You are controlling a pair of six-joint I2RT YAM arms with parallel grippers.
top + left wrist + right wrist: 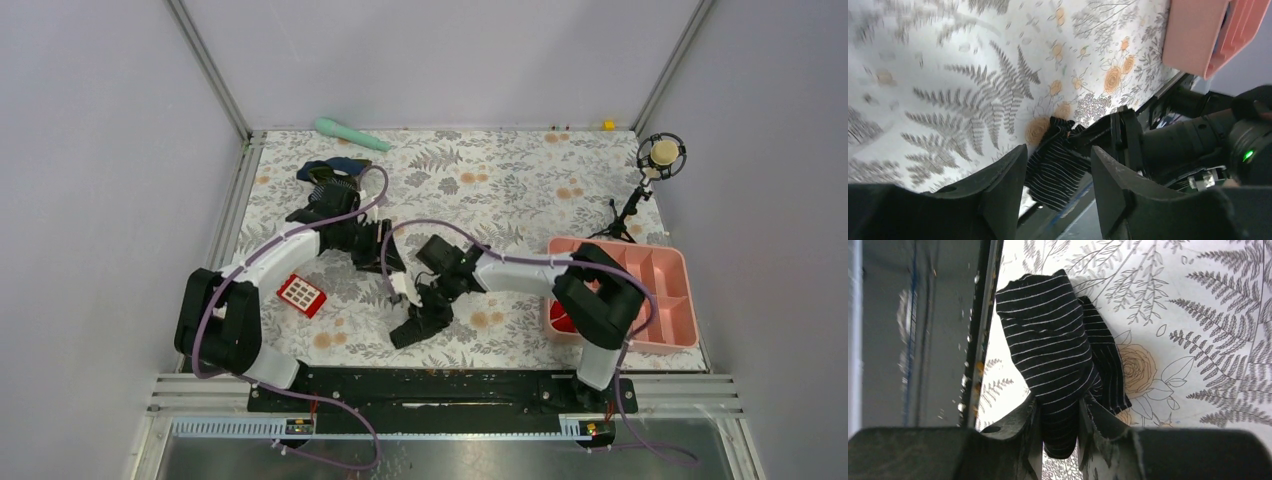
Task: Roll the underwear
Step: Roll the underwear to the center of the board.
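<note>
The underwear is a bunched piece of soft black fabric near the table's front middle. Up close it shows fine white stripes, in the right wrist view and the left wrist view. My right gripper is shut on one end of it, and the rest hangs or lies crumpled past the fingertips by the table's front edge. My left gripper is open and empty, just left of the right gripper, with the underwear seen between its fingers but apart from them.
A red keypad lies left of the grippers. A navy garment sits at the back left, partly behind the left arm. A pink tray holds a red cloth roll. A green tool and a microphone stand stand at the back.
</note>
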